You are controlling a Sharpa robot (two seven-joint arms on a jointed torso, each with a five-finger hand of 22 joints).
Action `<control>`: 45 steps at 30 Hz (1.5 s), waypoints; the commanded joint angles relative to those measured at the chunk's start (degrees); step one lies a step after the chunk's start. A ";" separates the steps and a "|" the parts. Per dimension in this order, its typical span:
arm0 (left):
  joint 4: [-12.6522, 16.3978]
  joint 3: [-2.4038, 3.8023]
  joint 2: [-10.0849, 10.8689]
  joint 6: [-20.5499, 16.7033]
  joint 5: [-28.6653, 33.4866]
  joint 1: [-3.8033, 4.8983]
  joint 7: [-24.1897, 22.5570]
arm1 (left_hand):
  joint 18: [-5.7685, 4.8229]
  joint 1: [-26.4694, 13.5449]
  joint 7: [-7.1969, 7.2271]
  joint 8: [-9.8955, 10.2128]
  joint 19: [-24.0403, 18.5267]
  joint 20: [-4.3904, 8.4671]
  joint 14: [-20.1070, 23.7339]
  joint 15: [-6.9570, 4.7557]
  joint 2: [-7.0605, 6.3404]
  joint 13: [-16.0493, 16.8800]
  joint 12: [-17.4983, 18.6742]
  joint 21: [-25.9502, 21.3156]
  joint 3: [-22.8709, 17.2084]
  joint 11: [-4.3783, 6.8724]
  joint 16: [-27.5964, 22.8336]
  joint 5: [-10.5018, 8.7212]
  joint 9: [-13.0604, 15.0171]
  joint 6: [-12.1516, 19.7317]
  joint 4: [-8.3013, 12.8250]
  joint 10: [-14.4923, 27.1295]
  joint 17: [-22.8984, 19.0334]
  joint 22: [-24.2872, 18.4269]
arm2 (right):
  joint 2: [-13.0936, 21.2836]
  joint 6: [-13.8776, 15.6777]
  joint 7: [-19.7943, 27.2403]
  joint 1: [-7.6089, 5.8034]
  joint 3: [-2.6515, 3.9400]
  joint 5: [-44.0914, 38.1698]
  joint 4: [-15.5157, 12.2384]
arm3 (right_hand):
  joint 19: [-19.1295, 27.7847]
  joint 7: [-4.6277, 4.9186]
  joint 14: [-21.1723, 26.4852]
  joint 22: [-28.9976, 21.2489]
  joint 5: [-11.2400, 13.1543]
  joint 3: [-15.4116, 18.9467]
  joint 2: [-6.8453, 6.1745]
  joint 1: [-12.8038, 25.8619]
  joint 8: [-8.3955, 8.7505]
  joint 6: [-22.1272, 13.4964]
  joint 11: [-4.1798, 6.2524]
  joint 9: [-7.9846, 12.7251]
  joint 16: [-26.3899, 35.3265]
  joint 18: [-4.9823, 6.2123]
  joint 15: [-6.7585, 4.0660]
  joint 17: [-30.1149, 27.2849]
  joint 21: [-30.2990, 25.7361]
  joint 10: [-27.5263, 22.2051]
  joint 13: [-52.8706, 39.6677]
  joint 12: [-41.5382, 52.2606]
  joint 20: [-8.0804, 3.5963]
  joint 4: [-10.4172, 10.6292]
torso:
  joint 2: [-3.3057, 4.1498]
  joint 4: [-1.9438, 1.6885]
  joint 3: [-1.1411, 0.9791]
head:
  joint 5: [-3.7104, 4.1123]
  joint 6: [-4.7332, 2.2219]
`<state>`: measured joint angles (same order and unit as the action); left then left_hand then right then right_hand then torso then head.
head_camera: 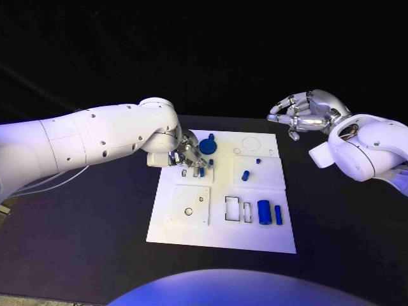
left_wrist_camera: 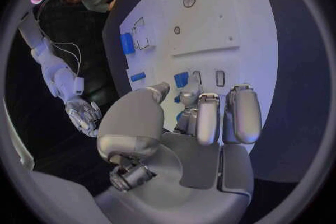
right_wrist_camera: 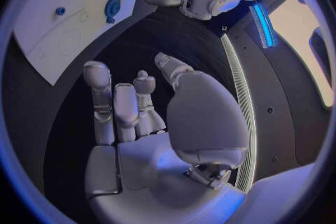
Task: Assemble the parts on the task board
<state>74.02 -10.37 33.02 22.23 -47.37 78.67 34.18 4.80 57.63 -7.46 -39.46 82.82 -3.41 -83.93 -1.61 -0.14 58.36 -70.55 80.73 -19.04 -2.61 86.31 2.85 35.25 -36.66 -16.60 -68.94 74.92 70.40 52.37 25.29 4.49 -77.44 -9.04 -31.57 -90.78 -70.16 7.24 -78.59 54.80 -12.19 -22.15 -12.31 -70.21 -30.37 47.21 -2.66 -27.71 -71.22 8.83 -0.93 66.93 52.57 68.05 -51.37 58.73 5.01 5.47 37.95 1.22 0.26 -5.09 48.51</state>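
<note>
Working at the far left part of the task board (head_camera: 259, 239), the left hand (head_camera: 187, 155) is poised part open above a small blue part (left_wrist_camera: 181, 79). The right hand (head_camera: 305, 111) hovers empty, fingers loosely spread, beyond the board. Judging by the loose blue cylinders (head_camera: 269, 212) lying near the empty rectangular slots (head_camera: 236, 209), much assembly remains.

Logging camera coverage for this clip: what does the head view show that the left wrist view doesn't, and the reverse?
Head view alone: the whole white board, the round blue disc by the left hand, and the right hand raised off the board, holding nothing. Left wrist view alone: a close look past the left hand's fingers at a small blue part just beyond them. Both show the board, blue parts and both hands.
</note>
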 commanded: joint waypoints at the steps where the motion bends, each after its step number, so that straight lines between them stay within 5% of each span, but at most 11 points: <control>1: -0.05 -0.01 -0.19 0.54 0.80 -0.15 -0.17 | -1.15 0.46 -0.03 0.28 0.12 -0.45 -4.16 0.33 0.07 0.05 0.03 0.20 0.31 -0.27 -0.24 0.01 -0.05 0.13 -0.10 -0.05 9.23 -0.01 | -0.07 0.22 0.00 0.05 0.01 -0.49 -0.01 | 0.25 0.03 0.38 -0.05 -0.23 -0.41 0.04 -0.45 -0.02 -0.44 0.05 0.09 0.33 -0.50 -0.14 -0.05 -0.20 -0.24 0.05 -0.40 -0.05 -0.07 | 0.04 -0.01 0.00 | 0.01 0.00; 16: 0.05 -0.02 -0.15 0.72 1.01 -0.34 -0.13 | -1.15 3.07 0.11 0.40 0.08 -0.62 -4.17 0.33 0.68 0.10 -0.01 0.35 -0.78 -0.18 -0.23 0.03 -0.46 -2.16 0.31 -0.02 9.29 0.22 | -0.20 -0.20 -0.32 0.08 0.01 -0.48 0.07 | 0.39 0.06 0.47 -0.18 -0.23 -0.45 0.04 -0.48 -0.01 -0.49 0.02 0.11 0.43 -0.47 -0.12 -0.17 -0.36 -0.39 0.22 -0.58 -0.03 -0.06 | 0.06 0.00 -0.03 | 0.06 0.15; 22: 0.12 -0.02 -0.11 0.73 1.07 -0.36 -0.15 | -1.11 6.86 0.56 -0.22 -0.04 -0.42 -4.18 0.02 1.20 0.14 0.03 0.35 -4.84 0.21 -0.27 0.05 -0.21 -3.43 1.22 0.08 9.31 0.18 | -0.26 -0.44 -0.49 0.09 0.01 -0.48 0.12 | 0.51 0.08 0.58 -0.27 -0.22 -0.48 0.04 -0.47 -0.01 -0.52 0.00 0.12 0.56 -0.44 -0.10 -0.33 -0.47 -0.49 0.33 -0.70 -0.01 -0.03 | 0.03 -0.02 -0.03 | 0.07 0.24; 28: 0.15 -0.02 -0.08 0.62 1.20 -0.37 -0.23 | -1.12 8.97 0.82 -1.02 -0.06 -0.19 -4.19 -0.24 0.34 0.04 0.21 0.39 -10.52 0.49 -0.31 0.04 0.49 -3.30 2.49 0.24 9.34 0.31 | -0.39 -0.74 -0.67 0.16 0.01 -0.48 0.22 | 0.51 0.08 0.58 -0.27 -0.22 -0.48 0.04 -0.47 -0.01 -0.52 0.00 0.12 0.56 -0.44 -0.10 -0.33 -0.47 -0.49 0.33 -0.70 -0.01 -0.03 | 0.08 -0.03 -0.04 | 0.14 0.37; 29: 0.15 -0.02 -0.08 0.58 1.21 -0.37 -0.24 | -1.12 8.97 0.82 -1.17 -0.08 -0.19 -4.19 -0.25 0.08 0.03 0.24 0.38 -11.62 0.50 -0.31 0.03 0.63 -3.26 2.63 0.24 9.35 0.30 | -0.42 -0.80 -0.70 0.19 0.01 -0.48 0.24 | 0.78 0.34 0.74 -0.15 -5.08 -1.13 -0.02 -0.46 0.02 -0.58 0.13 0.19 0.58 -0.44 -0.05 -0.39 -0.44 -0.73 0.35 -0.93 0.05 0.26 | 0.07 -0.04 -0.04 | 0.15 0.38; 36: 0.18 -0.02 0.01 -0.15 1.34 -0.37 -0.52 | -1.14 8.96 0.86 -1.67 -0.06 -0.17 -4.20 -0.30 -0.61 -0.06 0.33 0.42 -15.03 0.55 -0.33 0.03 1.12 -3.04 3.58 0.25 9.37 0.42 | -0.54 -1.17 -0.93 0.35 0.01 -0.48 0.37 | 0.89 0.18 0.81 -0.22 -5.24 -1.19 -0.06 -0.47 0.00 -0.57 -0.05 0.20 0.66 -0.39 -0.04 -0.52 -0.53 -0.72 0.39 -0.97 0.06 0.29 | 0.10 -0.04 -0.09 | 0.15 0.47; 45: 0.77 0.01 0.92 -2.06 3.25 -0.38 -1.07 | -1.10 8.84 1.59 -6.21 -0.08 0.25 -4.23 -0.90 -2.00 -0.29 0.77 0.38 -27.49 1.24 -0.38 0.04 4.57 -2.76 10.52 -0.03 9.45 0.48 | -0.58 -1.80 -1.30 0.45 0.00 -0.49 0.52 | 0.97 0.18 0.84 -0.32 -5.26 -1.20 -0.08 -0.45 0.00 -0.58 -0.06 0.21 0.70 -0.36 -0.04 -0.57 -0.64 -0.76 0.46 -1.03 0.07 0.31 | 0.03 -0.04 -0.06 | 0.15 0.50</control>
<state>74.51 -10.38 33.84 21.34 -45.71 78.32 33.98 4.80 66.09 -6.40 -45.52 82.80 -3.38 -84.07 -2.17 -1.94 58.10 -70.01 80.94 -40.04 -1.62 86.31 2.73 36.46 -39.18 -12.58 -69.02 74.92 70.86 51.85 24.58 3.60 -77.03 -9.05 -31.60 -90.31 -69.66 7.41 -78.19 54.53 -17.09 -23.11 -12.30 -70.21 -30.37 47.04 -2.56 -27.57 -70.91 8.83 -0.92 66.40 52.23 67.55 -50.95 58.00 5.12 5.76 38.01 1.20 0.19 -4.93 49.03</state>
